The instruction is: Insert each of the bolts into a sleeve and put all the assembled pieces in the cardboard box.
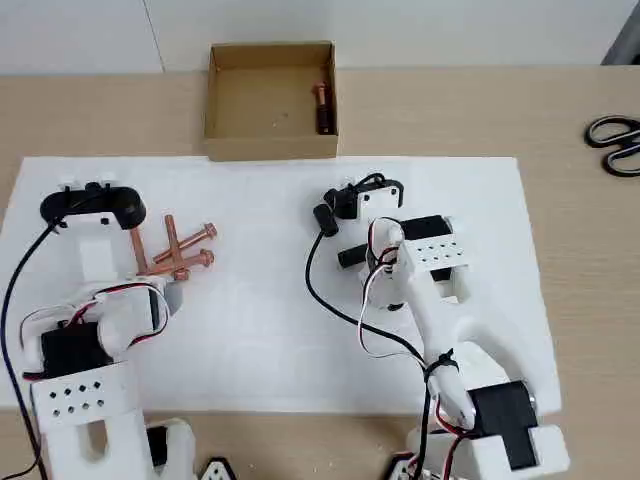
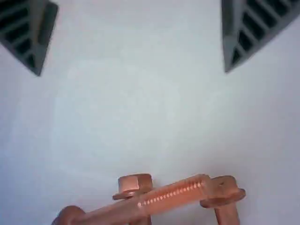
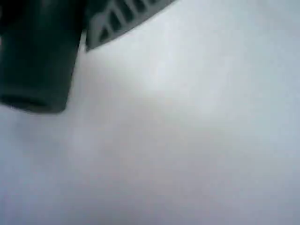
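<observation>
My left jaws stand spread just beside the bolts (image 2: 173, 194) to take one; well right of them, my right jaws pinch a sleeve (image 1: 325, 218) ready.

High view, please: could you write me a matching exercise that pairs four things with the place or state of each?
Things:
1. bolts
2. scissors
3. assembled piece
4. left gripper

Places or states:
A. inside the box
B. on the bare table, off the mat
C. loose on the mat
D. open, over the mat

Pairs: 1-C, 2-B, 3-A, 4-D
</observation>
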`<state>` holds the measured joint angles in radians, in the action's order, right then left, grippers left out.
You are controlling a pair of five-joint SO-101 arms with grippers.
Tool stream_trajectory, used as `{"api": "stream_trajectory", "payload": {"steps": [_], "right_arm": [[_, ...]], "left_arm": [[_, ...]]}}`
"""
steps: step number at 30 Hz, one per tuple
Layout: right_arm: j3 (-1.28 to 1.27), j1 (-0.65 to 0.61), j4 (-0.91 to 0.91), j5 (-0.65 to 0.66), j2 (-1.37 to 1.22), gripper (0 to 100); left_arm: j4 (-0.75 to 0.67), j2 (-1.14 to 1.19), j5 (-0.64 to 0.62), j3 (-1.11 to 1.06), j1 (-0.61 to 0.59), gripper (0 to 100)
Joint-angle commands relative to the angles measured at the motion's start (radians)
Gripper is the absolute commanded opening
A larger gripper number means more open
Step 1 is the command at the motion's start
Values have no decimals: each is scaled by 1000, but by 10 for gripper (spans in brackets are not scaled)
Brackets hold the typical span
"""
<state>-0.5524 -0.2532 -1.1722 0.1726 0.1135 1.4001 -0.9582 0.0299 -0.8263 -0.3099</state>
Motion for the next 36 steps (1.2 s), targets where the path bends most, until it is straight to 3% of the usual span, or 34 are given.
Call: {"api": "stream_trajectory", "payload": {"steps": [1,17,25,36], "right_arm": [[6,2,-10,11,47,115],[14,1,-38,14,47,117],[169,2,-154,14,47,158],[176,-1,-127,12,-67,158]], "left_arm": [[5,-9,3,39,-3,237],[5,-9,3,39,-3,237],[5,-9,3,39,-3,237],[11,-9,3,39,0,237]]}}
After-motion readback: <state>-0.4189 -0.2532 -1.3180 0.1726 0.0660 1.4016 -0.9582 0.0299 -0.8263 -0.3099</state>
